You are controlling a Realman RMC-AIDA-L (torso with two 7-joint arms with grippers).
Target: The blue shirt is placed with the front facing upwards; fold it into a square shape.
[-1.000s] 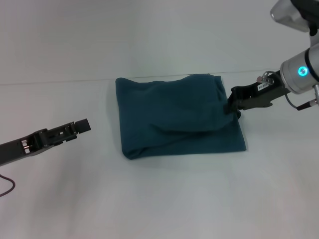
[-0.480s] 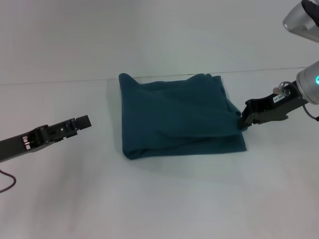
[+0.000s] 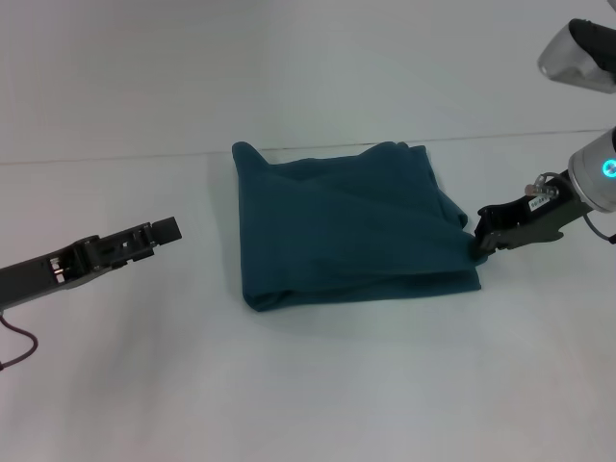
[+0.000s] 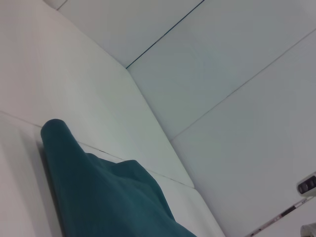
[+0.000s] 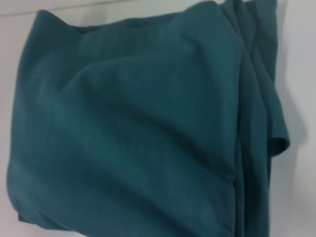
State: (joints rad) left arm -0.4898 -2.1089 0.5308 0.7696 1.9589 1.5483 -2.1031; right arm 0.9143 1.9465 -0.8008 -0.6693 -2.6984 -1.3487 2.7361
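The blue shirt [image 3: 351, 221] lies folded into a rough, rumpled square in the middle of the white table, showing no lettering. My right gripper [image 3: 477, 246] is at the shirt's right front corner, shut on the edge of the upper layer, and the cloth runs taut toward it. In the right wrist view the shirt [image 5: 138, 123] fills the frame with stacked folds along one side. My left gripper [image 3: 164, 231] hovers over bare table well left of the shirt, touching nothing. The left wrist view catches the shirt's [image 4: 94, 192] raised back-left corner.
The white table [image 3: 308, 385] runs on all sides of the shirt. A seam crosses it behind the shirt's far edge. A thin dark cable [image 3: 19, 345] loops by the left arm near the front left.
My right gripper moved right and toward the front, drawing the shirt's upper layer outward to the right front corner. The left gripper edged slightly right.
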